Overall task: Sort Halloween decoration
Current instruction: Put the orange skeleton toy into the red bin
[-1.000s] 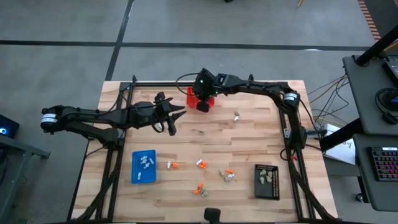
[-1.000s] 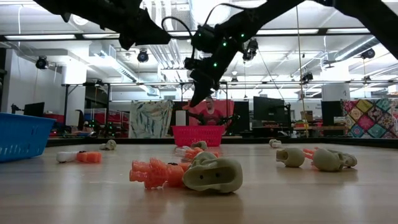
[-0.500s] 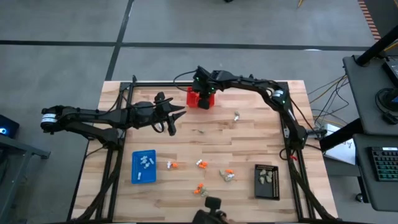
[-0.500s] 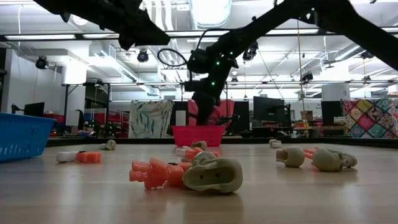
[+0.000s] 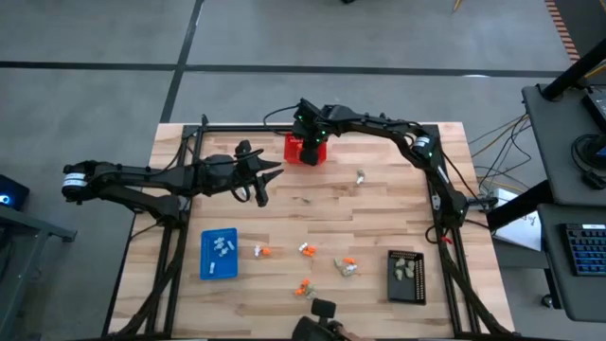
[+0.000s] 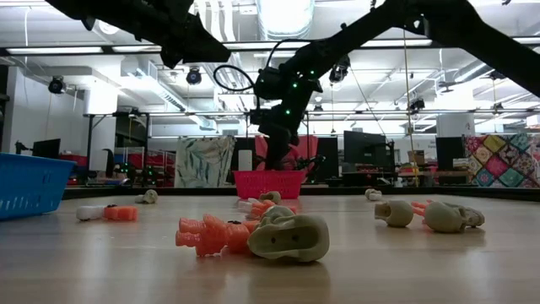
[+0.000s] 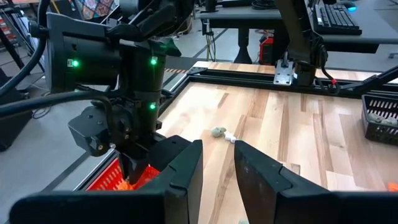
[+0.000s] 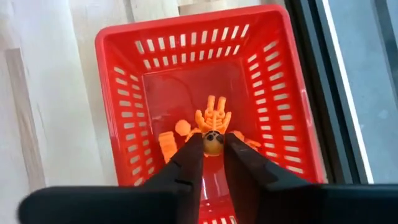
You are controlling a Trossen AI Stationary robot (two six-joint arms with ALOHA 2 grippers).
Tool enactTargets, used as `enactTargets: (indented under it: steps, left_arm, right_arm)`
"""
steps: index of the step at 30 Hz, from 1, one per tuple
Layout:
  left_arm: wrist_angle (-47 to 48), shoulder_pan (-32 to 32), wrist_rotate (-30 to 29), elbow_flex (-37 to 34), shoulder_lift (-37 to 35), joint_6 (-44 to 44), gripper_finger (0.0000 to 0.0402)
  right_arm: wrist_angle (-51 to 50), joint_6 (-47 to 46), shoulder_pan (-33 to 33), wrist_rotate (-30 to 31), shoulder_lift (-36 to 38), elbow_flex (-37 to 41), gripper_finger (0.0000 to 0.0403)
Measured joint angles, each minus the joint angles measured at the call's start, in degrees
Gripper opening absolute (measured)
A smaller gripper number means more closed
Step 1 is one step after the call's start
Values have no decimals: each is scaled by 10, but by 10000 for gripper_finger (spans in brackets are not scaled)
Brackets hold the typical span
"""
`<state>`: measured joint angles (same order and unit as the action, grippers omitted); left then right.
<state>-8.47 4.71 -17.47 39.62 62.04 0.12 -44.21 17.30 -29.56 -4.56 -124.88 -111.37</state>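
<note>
My right gripper hangs over the red mesh basket at the table's far edge, shut on a bright orange skeleton trinket with a pale skull. Other orange pieces lie on the basket floor. My left gripper waits open above the table's left middle, touching nothing. Loose orange trinkets and grey-beige ones lie on the wood. In the low view an orange figure and a beige skull lie close by. My right gripper pinches the orange skeleton at its pale skull end between the two fingertips, coming from above and pointing down into the basket. The orange body sticks out past the fingertips, above the basket floor; whether it touches the floor, I cannot tell.
A blue tray with white trinkets sits near the left front, and a black tray with grey-beige ones near the right front. A dark frame rail runs along the table's far edge. Bare wood lies between the basket and the loose trinkets.
My right gripper has moved toward the table's far edge, over the red basket, and has come down toward it, still shut on the orange trinket. The left arm has kept still.
</note>
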Motion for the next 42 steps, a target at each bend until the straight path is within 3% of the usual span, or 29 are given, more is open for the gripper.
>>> enactTargets:
  steps: [8,15,26,30,42]
  left_arm:
    - [8,0,0,0,0,0,75]
    - [26,0,0,0,0,-10,75]
    - [57,0,1,0,0,-64,75]
    - [64,-2,42,0,3,-86,75]
    - [65,-45,61,1,39,-149,75]
  right_arm:
    - [1,-2,0,0,0,0,123]
    - [-24,-15,1,0,18,0,147]
    - [-162,-40,35,-4,88,0,127]
    - [-209,-57,60,-4,107,8,116]
    - [-190,-109,153,-4,229,151,90]
